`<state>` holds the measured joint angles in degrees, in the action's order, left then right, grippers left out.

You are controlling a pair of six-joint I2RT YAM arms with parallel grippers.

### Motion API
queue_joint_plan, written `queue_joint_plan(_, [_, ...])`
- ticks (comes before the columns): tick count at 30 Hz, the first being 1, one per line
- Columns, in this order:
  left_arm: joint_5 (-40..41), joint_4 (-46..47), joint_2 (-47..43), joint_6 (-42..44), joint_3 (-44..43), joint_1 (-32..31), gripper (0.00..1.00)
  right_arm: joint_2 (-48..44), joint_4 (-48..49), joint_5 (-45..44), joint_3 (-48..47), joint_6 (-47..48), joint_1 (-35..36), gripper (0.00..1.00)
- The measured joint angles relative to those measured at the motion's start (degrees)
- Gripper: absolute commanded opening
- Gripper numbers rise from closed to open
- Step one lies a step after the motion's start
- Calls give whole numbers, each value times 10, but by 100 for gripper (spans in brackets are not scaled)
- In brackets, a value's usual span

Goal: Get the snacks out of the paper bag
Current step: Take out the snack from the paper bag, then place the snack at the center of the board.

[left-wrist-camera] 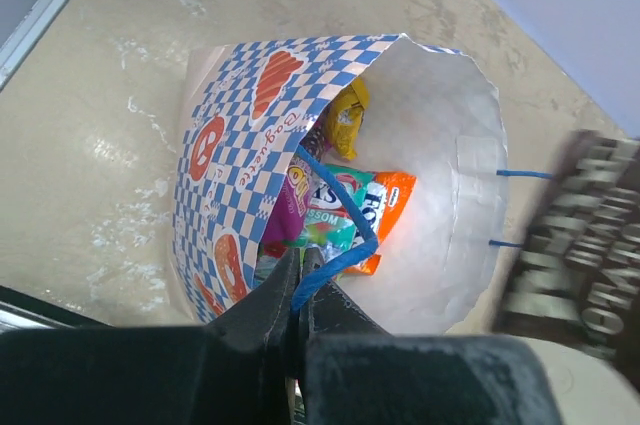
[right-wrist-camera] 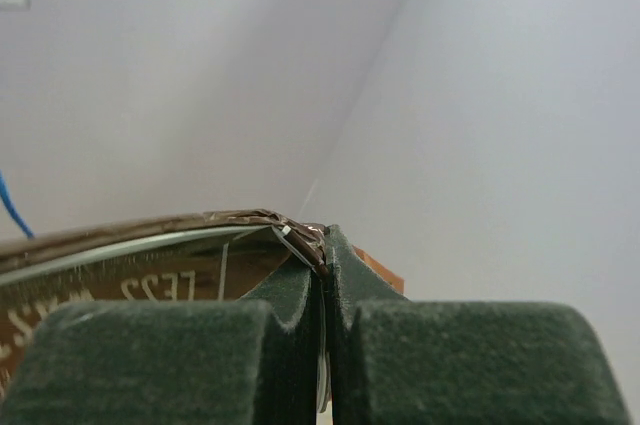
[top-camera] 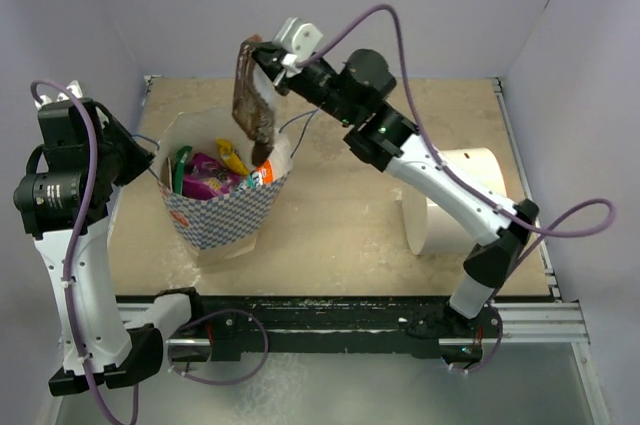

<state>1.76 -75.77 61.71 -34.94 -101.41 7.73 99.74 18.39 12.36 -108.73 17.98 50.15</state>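
The paper bag (top-camera: 225, 210) stands open on the table, white with a blue checked pattern (left-wrist-camera: 225, 145). Inside it lie snacks: a yellow packet (left-wrist-camera: 347, 115), a magenta one (left-wrist-camera: 288, 207), a teal one (left-wrist-camera: 335, 223) and an orange one (left-wrist-camera: 396, 203). My left gripper (left-wrist-camera: 300, 267) is at the bag's left rim, shut on its blue string handle (left-wrist-camera: 345, 250). My right gripper (top-camera: 268, 57) hangs above the bag's far rim, shut on the top edge of a dark brown snack packet (top-camera: 254, 100), which dangles with its lower end just over the bag mouth. That packet's seam sits between the right fingers (right-wrist-camera: 300, 290).
A plain white cylinder (top-camera: 450, 200) lies on its side at the right of the table, under the right arm. A black rail (top-camera: 330, 317) runs along the near edge. Grey walls close in at the back and both sides.
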Motion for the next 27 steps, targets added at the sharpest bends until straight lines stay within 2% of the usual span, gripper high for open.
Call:
queue_joint_plan(9, [42,-17,-32,3,16,0,0,-125,-95,-106,-5,-1,0,0])
queue_joint_plan(14, [86,-34,-46,22,16,0,0,-192,-177,-144,16,-31,0,0])
queue_joint_plan(19, [115,-49,-66,38,17,0,0,-263,-289,-168,52,-104,1,0])
queue_joint_plan(24, [132,-59,-81,47,19,0,0,-289,-431,-183,58,-216,1,0])
queue_joint_plan(27, [141,-63,-85,56,19,0,0,-303,-485,-175,100,-271,2,0])
